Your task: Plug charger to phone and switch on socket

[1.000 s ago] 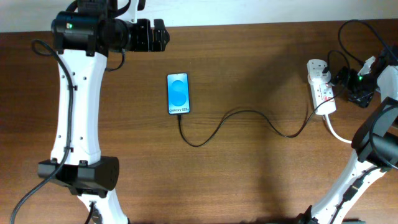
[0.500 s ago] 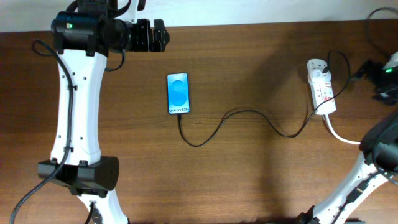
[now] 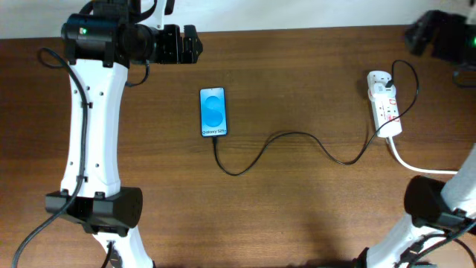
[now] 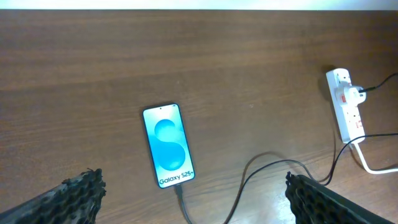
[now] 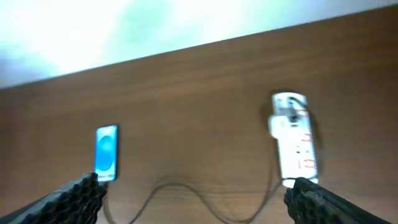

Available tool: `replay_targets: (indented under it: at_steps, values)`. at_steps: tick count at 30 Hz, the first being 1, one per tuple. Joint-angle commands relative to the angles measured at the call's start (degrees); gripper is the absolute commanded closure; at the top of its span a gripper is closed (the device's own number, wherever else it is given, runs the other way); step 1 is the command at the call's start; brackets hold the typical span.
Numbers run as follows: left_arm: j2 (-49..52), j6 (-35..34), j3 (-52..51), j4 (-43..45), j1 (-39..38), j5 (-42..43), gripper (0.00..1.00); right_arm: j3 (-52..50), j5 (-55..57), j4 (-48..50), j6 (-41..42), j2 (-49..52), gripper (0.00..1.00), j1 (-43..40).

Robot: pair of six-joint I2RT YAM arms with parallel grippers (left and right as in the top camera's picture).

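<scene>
The phone [image 3: 213, 112] lies flat on the table with its blue screen lit, and also shows in the left wrist view [image 4: 168, 145] and the right wrist view [image 5: 106, 151]. The black charger cable [image 3: 286, 138] is plugged into the phone's bottom edge and runs right to the white socket strip [image 3: 385, 104], also seen in the left wrist view [image 4: 347, 106] and right wrist view [image 5: 293, 140]. My left gripper [image 3: 182, 43] is open, raised at the back left of the phone. My right gripper [image 3: 420, 33] is open, raised at the back right beyond the socket.
The socket's thick white lead [image 3: 416, 165] runs off toward the right arm's base. The table's back edge meets a white wall [image 3: 297, 11]. Both arm columns stand at the front left [image 3: 93, 149] and front right [image 3: 435, 208].
My right gripper has lifted away from the socket and swung up toward the back right corner. The left arm, phone and cable have not moved.
</scene>
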Motion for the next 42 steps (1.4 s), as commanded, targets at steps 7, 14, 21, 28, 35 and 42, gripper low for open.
replay_targets:
  at_steps: [7, 14, 21, 28, 35, 42]
  values:
    - [-0.7, 0.3, 0.1, 0.0, 0.2, -0.2, 0.01, -16.9, 4.4, -0.4, -0.6, -18.0, 0.02, 15.0]
    - [-0.7, 0.3, 0.1, 0.0, 0.2, -0.2, 0.01, -21.9, 5.3, -0.3, -0.2, -23.6, 0.02, 15.1]
    - [-0.7, 0.3, 0.1, 0.0, 0.2, -0.2, 0.01, -21.9, 4.4, -0.3, -0.2, -23.8, 0.02, 15.5]
    - [-0.7, 0.3, 0.1, 0.0, 0.2, -0.2, 0.01, -31.6, 7.5, 8.1, -1.5, -31.4, 0.01, 15.5]
    - [-0.7, 0.3, 0.1, 0.0, 0.2, -0.2, 0.01, -55.5, 9.9, 26.1, -1.5, -46.6, 0.02, 15.5]
    - [-0.7, 0.3, 0.1, 0.0, 0.2, -0.2, 0.01, -81.7, 11.7, 51.6, -1.5, -57.2, 0.02, 15.5]
